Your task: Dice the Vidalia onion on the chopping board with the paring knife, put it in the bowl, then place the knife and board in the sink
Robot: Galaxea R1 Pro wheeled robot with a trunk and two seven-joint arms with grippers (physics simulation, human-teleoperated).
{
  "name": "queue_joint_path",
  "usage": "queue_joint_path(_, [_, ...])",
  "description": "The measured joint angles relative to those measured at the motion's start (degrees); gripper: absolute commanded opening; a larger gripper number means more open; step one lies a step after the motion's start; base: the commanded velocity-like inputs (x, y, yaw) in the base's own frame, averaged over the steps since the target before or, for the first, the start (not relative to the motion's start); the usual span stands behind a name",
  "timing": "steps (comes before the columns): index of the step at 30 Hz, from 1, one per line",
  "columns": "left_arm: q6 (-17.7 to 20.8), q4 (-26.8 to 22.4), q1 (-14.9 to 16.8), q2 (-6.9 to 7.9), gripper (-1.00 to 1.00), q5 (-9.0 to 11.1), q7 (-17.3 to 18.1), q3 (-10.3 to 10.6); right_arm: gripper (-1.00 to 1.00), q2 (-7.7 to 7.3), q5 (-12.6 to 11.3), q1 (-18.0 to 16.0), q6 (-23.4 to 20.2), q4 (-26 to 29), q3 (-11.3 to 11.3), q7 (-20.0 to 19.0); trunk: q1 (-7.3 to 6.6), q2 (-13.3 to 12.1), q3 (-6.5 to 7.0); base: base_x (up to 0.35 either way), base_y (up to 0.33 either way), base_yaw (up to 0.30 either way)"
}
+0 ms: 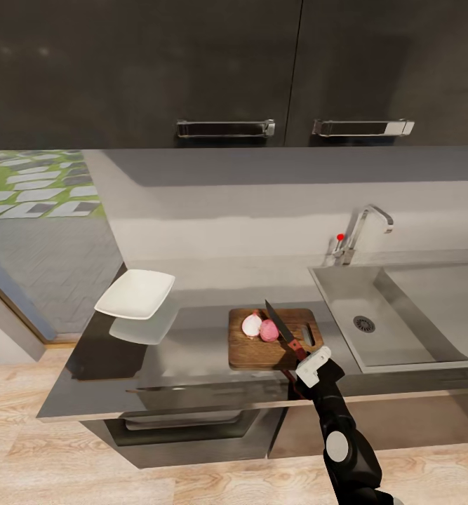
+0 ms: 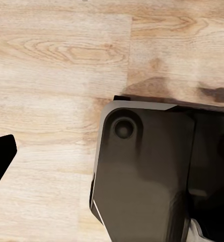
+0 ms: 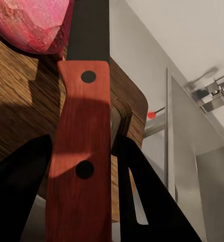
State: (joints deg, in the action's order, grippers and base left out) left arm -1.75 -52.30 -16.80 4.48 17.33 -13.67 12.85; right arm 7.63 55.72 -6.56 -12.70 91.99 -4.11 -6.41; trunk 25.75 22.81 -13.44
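Observation:
Two onion pieces lie on the chopping board [image 1: 258, 352]: a pale-faced half [image 1: 252, 325] and a reddish piece [image 1: 269, 330]. The paring knife [image 1: 284, 330] points its dark blade past the reddish piece, tip toward the wall. My right gripper [image 1: 311, 365] is shut on its reddish-brown handle [image 3: 81, 151] at the board's slot end. In the right wrist view the reddish onion piece [image 3: 31, 25] touches the blade's side. The white bowl [image 1: 135, 293] sits on the countertop [image 1: 191, 361] to the left. The sink [image 1: 402, 330] lies to the right. One black finger [image 2: 1, 159] of my left gripper hangs over the floor.
A faucet [image 1: 363, 228] with a red-knobbed lever stands behind the sink. Dark wall cabinets with metal handles [image 1: 225, 128] hang above. The counter ends at the left, past the bowl. Wood floor [image 2: 56, 60] and my dark base [image 2: 142, 171] lie below the left arm.

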Motion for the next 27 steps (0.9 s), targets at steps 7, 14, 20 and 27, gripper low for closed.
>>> queue_joint_path(7, [0.0,0.0,0.0,0.0,1.0,0.0,0.0,0.0,-1.0,0.0,0.0,0.0,0.0,0.0,0.0,0.0,0.0,0.0,0.0,0.0,0.0,0.0])
queue_joint_path(14, [0.0,0.0,0.0,0.0,1.0,0.0,0.0,0.0,-1.0,0.0,0.0,0.0,0.0,0.0,0.0,0.0,0.0,0.0,0.0,0.0,0.0,0.0])
queue_joint_path(20, [0.0,0.0,0.0,0.0,1.0,0.0,0.0,0.0,-1.0,0.0,0.0,0.0,0.0,0.0,0.0,0.0,0.0,0.0,0.0,0.0,0.0,0.0])
queue_joint_path(27, [0.0,0.0,0.0,0.0,1.0,0.0,0.0,0.0,-1.0,0.0,0.0,0.0,0.0,0.0,0.0,0.0,0.0,0.0,0.0,0.0,0.0,0.0])
